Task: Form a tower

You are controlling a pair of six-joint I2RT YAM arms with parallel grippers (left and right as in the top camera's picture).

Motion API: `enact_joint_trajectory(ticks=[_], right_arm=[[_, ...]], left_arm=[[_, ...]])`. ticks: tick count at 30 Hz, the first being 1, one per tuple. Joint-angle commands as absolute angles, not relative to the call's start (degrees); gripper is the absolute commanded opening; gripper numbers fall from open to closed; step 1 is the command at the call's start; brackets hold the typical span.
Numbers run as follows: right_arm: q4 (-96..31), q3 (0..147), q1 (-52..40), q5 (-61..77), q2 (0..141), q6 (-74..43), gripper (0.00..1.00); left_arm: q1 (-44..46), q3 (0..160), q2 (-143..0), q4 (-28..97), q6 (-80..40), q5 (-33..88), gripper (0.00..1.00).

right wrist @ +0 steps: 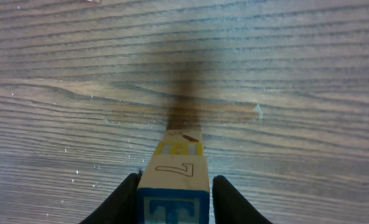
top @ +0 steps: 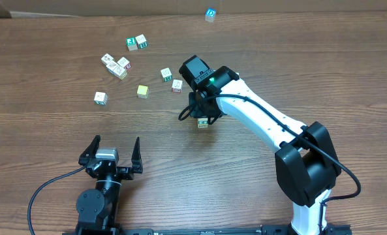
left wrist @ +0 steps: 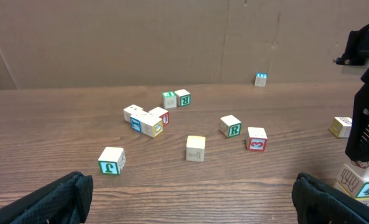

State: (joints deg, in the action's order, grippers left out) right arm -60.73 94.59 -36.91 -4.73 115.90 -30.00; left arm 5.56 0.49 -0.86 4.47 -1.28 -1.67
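Because a tower only grows if each cube lands square on the last, we have the right gripper (top: pixel 201 112) hanging straight down over the tower (top: pixel 202 122), which stands near the middle of the table (top: pixel 43 124), apart from the loose cubes (top: pixel 142 91) scattered farther out and to the left. From the right wrist view, its 2 fingers (right wrist: pixel 125 199) flank the top cube of the tower (right wrist: pixel 175 177), a white block with a dark mark on its upper face and a blue letter on the side facing us, and a yellow cube sits directly beneath it. The jaws stand narrow, close against both sides of that top cube, but we cannot tell whether the pads are pressing it or leave a sliver of clearance. We judge this close, vertical hold is meant to keep the block aligned with those below so the slim stack does not lean. Seen from the left wrist, the tower (left wrist: pixel 360 179) appears low at the right edge, with the dark right gripper body above it. The left gripper (top: pixel 116 145) rests near its own base with its jaws spread wide and nothing between them, kept clear, we think, so that it cannot brush the stack. Any sideways drag on withdrawal could topple the stack, so a straight lift seems the safer move.
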Motion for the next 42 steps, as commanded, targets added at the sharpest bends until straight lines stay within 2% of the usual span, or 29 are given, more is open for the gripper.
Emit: enact_joint_trajectory(ticks=[1, 20, 23, 25, 31, 35, 37, 42], right_arm=[[-60.75, 94.35, -37.3, -4.75, 116.01, -30.26, 0.31], [-61.14, 94.35, -37.3, -2.24, 116.01, -30.26, 0.31], [-61.19, 94.35, -37.3, -2.24, 116.01, -30.26, 0.41], [-61.19, 94.35, -37.3, -2.24, 116.01, -30.26, 0.52], [-61.69, 94.11, -37.34, -2.7, 116.01, -30.39, 0.77], [-61.58, 93.43, -37.56, -5.39, 116.05, -32.99, 0.89], [-61.28, 93.25, -37.56, -5.3, 116.05, -32.99, 0.99], [-59.33, 93.25, -37.54, -2.35, 116.05, -33.04, 1.0]], left_arm=[[5.17, 0.3, -0.25, 4.34, -0.36, -1.21, 0.99], [5.17, 0.3, -0.27, 4.34, -0.36, -1.23, 1.0], [5.17, 0.3, -0.25, 4.34, -0.36, -1.21, 1.0], [5.17, 0.3, -0.25, 4.34, -0.38, -1.21, 1.0], [5.17, 0.3, -0.25, 4.34, -0.36, -1.21, 0.99], [5.17, 0.3, -0.25, 4.34, -0.36, -1.21, 1.0], [5.17, 0.3, -0.27, 4.34, -0.36, -1.21, 1.0], [5.17, 0.3, -0.27, 4.34, -0.36, -1.23, 0.99]])
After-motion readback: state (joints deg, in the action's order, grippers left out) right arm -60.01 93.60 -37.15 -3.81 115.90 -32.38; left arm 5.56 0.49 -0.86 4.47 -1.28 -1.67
